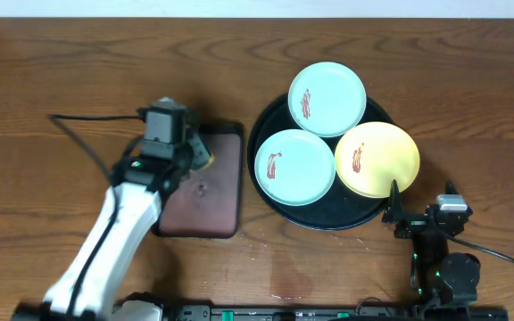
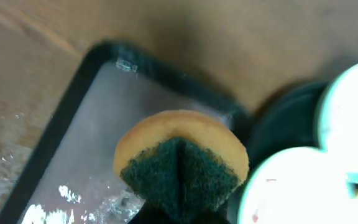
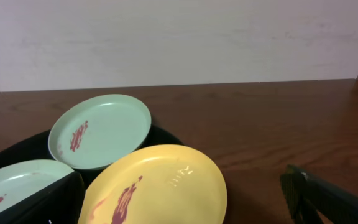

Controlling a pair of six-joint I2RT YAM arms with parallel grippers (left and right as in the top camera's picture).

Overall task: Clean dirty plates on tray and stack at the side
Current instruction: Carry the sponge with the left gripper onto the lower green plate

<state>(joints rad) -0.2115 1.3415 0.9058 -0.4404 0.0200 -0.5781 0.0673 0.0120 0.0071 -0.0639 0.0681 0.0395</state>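
Plates, all three, lie face up on the black tray [image 1: 266, 192], each marked with a reddish smear, so none has been cleaned and nothing is stacked at the side.

At the left, the left gripper [image 1: 192, 153] is over the far end of the brown tray [image 1: 212, 209], pinching a sponge [image 2: 180, 163]. The sponge is folded so that its green scouring face creases down the middle, with the yellow backing arched behind it. Glints in the brown tray suggest that it is wet.

To the right is the black tray. The near blue plate [image 1: 294, 167] lies on its left side and the far blue plate [image 1: 327, 98] hangs over its far rim. The yellow plate [image 1: 377, 159] reaches past its right edge. Their rims meet or overlap, and I cannot tell which lies on top. Being round, they have no long axis. Each smear is a narrow streak running roughly away from the robot.

At the far right, the right gripper [image 3: 181, 177] is raised at the near rim of the yellow plate, its fingers spread wide and holding nothing.

I judge that the job is at its start, with the sponge ready and scrubbing not yet begun. The next move probably calls for carrying the sponge right onto the near blue plate, while the right gripper steadies or lifts a plate so that it does not slide on the glossy tray.
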